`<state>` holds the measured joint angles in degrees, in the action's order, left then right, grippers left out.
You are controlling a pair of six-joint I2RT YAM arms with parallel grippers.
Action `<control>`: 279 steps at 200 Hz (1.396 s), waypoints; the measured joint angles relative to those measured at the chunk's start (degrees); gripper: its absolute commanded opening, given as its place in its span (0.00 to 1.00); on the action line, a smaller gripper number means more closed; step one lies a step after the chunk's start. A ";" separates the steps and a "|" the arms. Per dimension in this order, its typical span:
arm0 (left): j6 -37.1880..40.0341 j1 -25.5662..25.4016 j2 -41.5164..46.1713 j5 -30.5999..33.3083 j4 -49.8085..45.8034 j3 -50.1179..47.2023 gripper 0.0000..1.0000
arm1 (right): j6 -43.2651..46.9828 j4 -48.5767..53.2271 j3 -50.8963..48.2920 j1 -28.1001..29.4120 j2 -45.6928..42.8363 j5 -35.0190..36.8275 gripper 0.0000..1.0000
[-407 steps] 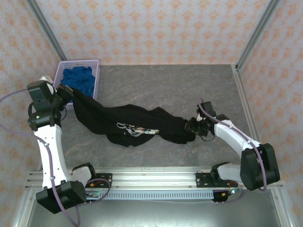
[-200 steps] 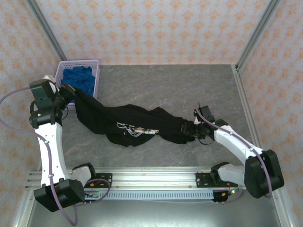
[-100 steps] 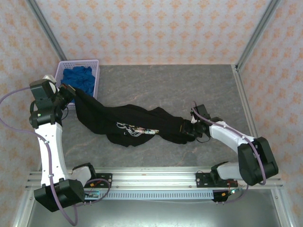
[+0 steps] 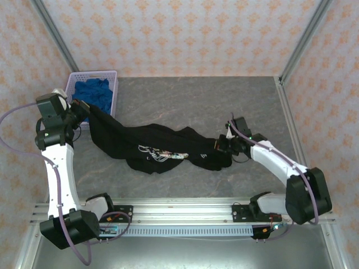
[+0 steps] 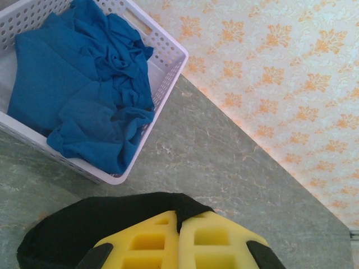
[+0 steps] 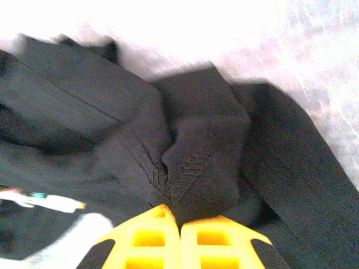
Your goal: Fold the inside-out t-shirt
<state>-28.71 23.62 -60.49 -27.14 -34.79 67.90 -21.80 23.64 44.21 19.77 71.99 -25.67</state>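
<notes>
The black inside-out t-shirt (image 4: 162, 145) lies stretched in a bunched band across the grey table, its white-and-red graphic (image 4: 160, 152) showing near the middle. My left gripper (image 4: 83, 107) is shut on the shirt's left end, lifted beside the basket; in the left wrist view a black fold (image 5: 112, 218) is pinched between the yellow pads (image 5: 151, 246). My right gripper (image 4: 222, 147) is shut on the shirt's right end, low over the table. In the right wrist view, gathered black fabric (image 6: 202, 162) runs into the closed yellow fingers (image 6: 148, 241).
A white perforated basket (image 4: 114, 75) holding a bright blue cloth (image 4: 96, 92) stands at the back left, right by the left gripper. Grey tabletop (image 4: 213, 101) stretches behind the shirt. Aluminium frame posts and patterned walls enclose the table.
My right gripper has shifted a little left and away from the near edge and closed on the shirt's right end. The left gripper has kept its hold with little movement.
</notes>
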 measured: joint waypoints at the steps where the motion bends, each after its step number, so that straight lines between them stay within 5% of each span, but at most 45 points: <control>1: -0.02 0.00 -0.04 -0.02 0.04 0.02 0.00 | 0.02 0.07 0.20 -0.07 -0.09 -0.04 0.00; 71: -4.04 -8.11 -2.67 -1.88 1.66 15.04 0.00 | 0.63 1.84 29.35 -10.75 -5.57 -2.89 0.00; 169: 8.39 -8.68 -0.81 11.89 -12.98 60.02 0.00 | 12.22 24.92 64.41 -11.96 -20.96 15.80 0.00; 226: 10.40 -8.68 -10.82 11.98 -15.17 64.41 0.00 | 15.85 27.12 62.90 -11.96 -18.16 20.83 0.00; 279: 9.22 -9.99 -31.93 10.47 -15.85 69.26 0.00 | 16.13 18.38 56.94 -11.96 -1.51 22.08 0.00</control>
<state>-19.49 13.63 -92.42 -16.67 -50.63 137.16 -5.67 42.02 101.14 7.81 70.48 -3.60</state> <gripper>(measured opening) 0.043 0.045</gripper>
